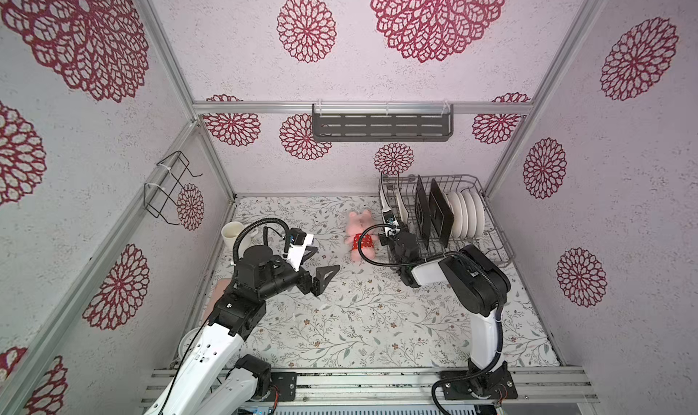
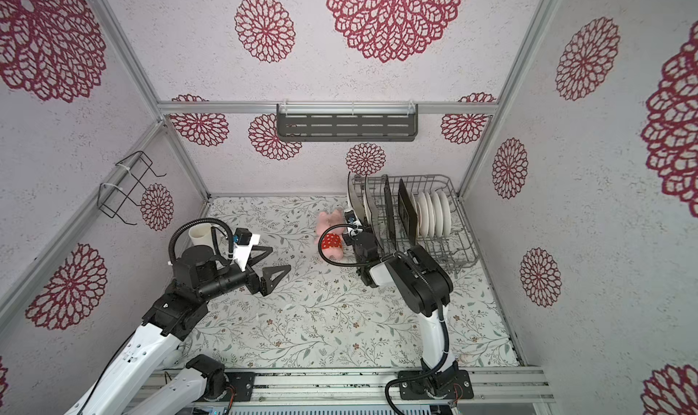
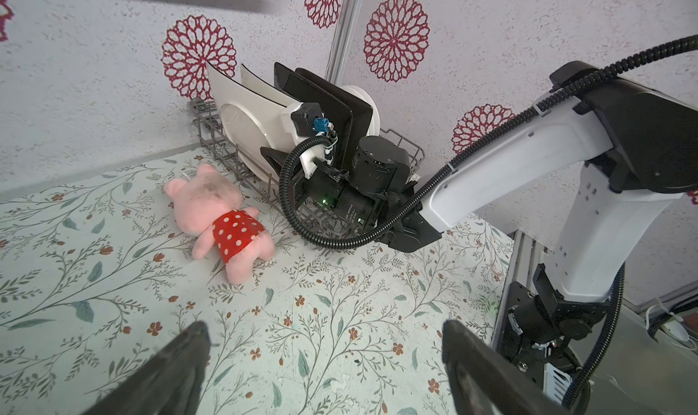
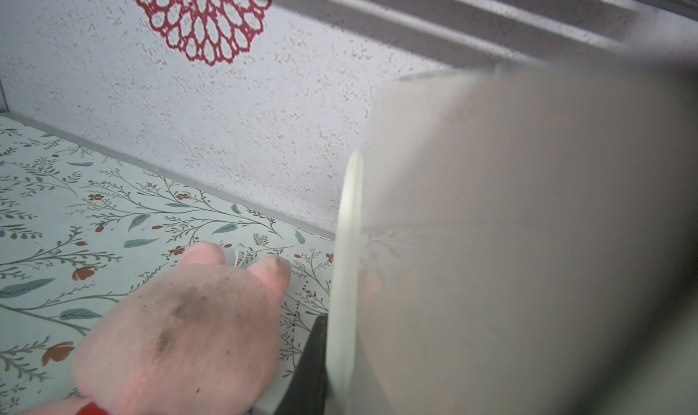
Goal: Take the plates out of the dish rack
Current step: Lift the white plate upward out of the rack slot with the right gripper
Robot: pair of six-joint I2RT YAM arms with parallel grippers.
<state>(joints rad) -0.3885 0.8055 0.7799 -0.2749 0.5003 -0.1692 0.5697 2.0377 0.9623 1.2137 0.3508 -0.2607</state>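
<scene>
Cream ceramic is what the right jaws are closed on, as far as the views show: the edge of the outermost cream square plate (image 3: pixel 241 118), at the left end of the dish rack (image 1: pixel 491 239), right of centre in both top views. I judge this to be the extraction of that plate. The next move calls for a straight lift clear of the tines and of the second cream plate (image 3: pixel 260 82), then a swing over the desk (image 1: pixel 340 318) that misses the pink plush pig (image 1: pixel 360 235) just beside the rack. Also upright in the rack are two dark square plates (image 1: pixel 434 215) and a row of round white plates (image 1: pixel 466 213). The left jaws hang wide open and empty at centre left.
</scene>
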